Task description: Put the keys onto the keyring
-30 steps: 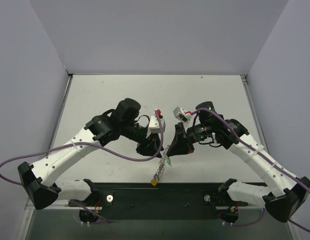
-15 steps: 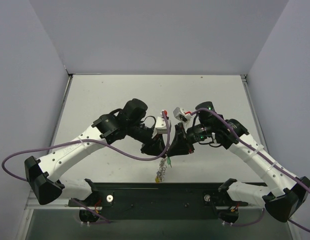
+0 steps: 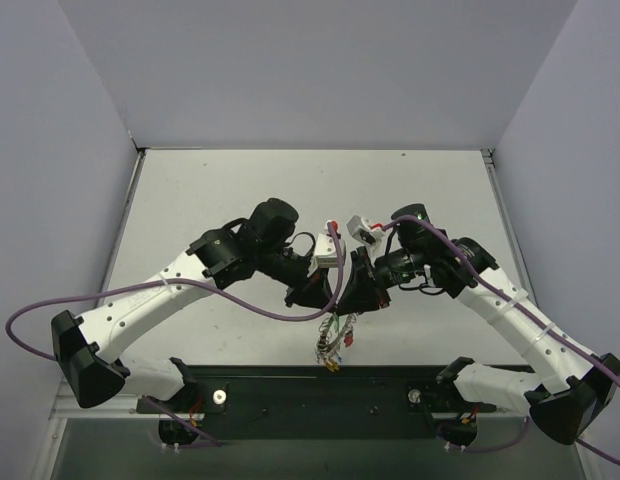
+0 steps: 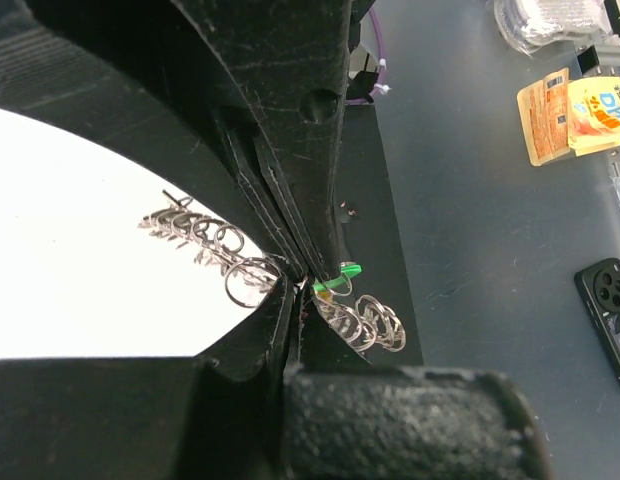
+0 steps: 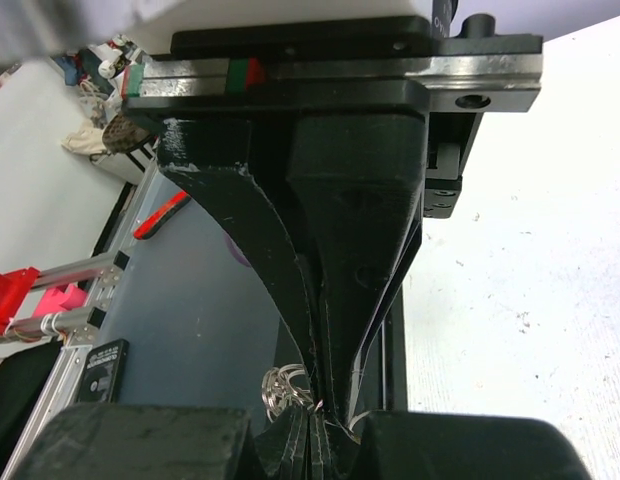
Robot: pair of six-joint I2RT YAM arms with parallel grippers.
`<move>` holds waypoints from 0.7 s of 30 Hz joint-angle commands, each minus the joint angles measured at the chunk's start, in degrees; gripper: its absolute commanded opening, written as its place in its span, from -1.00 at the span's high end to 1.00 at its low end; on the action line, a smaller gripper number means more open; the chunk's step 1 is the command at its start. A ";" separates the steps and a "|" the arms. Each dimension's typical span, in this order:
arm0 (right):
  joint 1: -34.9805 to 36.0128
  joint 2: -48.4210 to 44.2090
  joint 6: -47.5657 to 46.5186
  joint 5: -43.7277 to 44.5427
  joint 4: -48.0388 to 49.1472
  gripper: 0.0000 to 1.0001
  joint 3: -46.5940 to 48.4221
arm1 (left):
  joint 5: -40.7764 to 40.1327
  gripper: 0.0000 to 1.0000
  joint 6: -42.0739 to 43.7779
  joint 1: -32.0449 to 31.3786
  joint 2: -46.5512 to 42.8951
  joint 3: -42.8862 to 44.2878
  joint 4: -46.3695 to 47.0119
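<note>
bright even light, blurred close-up foregrounds

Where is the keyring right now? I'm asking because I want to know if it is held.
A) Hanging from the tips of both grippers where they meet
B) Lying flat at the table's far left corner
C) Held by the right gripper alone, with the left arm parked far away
A: the top view shows the keyring dangling below the point where the left gripper and the right gripper meet, both shut on it.

Black phone (image 4: 608,312); orange packet (image 4: 565,112); white table (image 3: 240,190) between grey walls (image 3: 320,70)
</note>
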 commanded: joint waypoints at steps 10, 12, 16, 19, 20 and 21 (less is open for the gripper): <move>-0.16 -10.01 7.62 13.84 13.55 0.26 -2.81 | -8.29 1.00 -8.81 -0.70 -9.86 -9.80 22.71; -0.43 -12.91 9.03 14.99 17.86 0.12 -5.27 | -9.09 1.00 -11.26 -0.70 -12.05 -11.84 26.50; -0.61 -15.56 12.11 17.71 21.83 -0.11 -7.21 | -11.64 1.00 -15.39 -0.79 -14.96 -17.37 36.16; -0.61 -16.00 12.73 18.42 22.18 -0.15 -7.65 | -13.13 1.00 -17.60 -0.88 -16.81 -19.66 42.30; -0.61 -16.17 12.82 18.34 22.35 -0.15 -7.74 | -13.66 1.00 -18.21 -0.79 -17.68 -21.50 43.82; -0.61 -16.09 12.90 18.34 22.44 -0.15 -7.74 | -14.01 1.00 -19.35 -0.79 -18.21 -22.21 45.32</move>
